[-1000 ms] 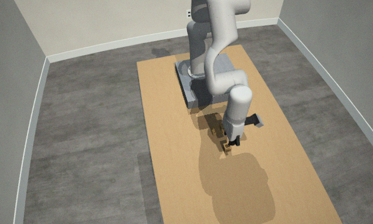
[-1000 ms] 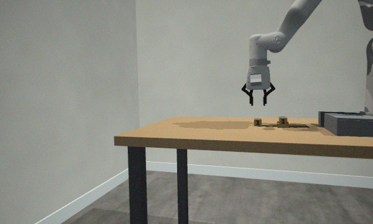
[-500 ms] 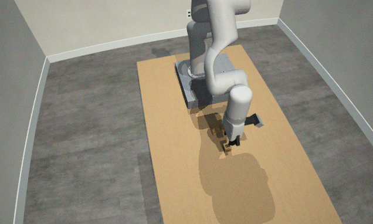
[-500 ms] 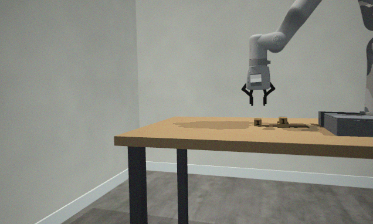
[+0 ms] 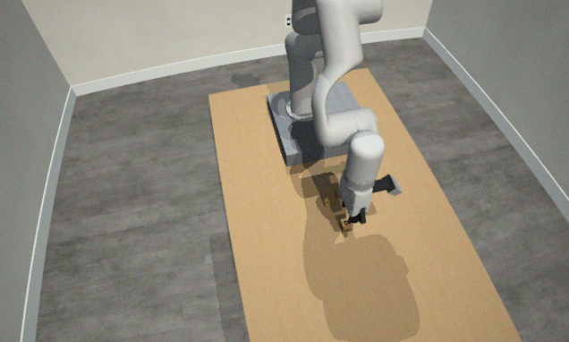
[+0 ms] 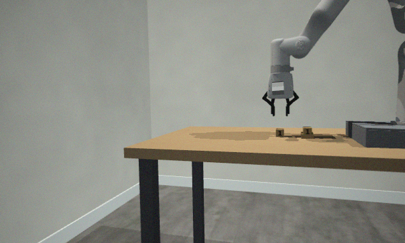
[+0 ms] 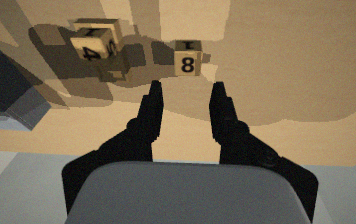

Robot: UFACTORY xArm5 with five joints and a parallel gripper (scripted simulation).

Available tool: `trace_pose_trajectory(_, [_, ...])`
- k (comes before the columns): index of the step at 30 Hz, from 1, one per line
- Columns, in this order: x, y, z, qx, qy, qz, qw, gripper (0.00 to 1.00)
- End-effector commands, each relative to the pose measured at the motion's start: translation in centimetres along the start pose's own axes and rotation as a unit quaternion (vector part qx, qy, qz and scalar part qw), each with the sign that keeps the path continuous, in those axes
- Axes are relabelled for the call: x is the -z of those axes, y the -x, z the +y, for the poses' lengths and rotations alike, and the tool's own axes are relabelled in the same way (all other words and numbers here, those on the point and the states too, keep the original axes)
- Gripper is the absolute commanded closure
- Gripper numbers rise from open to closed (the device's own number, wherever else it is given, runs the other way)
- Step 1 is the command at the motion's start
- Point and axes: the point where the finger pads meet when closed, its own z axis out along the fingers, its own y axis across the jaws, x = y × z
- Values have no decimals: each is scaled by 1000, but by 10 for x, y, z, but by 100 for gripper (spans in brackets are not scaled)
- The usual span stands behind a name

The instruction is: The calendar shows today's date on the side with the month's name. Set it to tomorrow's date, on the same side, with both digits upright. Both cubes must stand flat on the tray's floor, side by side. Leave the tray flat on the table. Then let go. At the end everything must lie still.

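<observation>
Below the half-spread, unladen pincer, the loose cube sits squarely between its fingertips' lines.

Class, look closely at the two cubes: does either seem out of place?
Yes. The cube showing an 8 stands on the bare table, apart from the tray, where the task wants both cubes side by side.
</observation>
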Motion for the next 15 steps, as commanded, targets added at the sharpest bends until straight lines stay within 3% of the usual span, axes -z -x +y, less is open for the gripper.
trace_pose_trajectory(1, [-3, 0, 1, 0, 2, 0, 1000, 51])
trace_pose_trajectory(15, [-22, 1, 1, 0, 2, 0, 1000, 51])
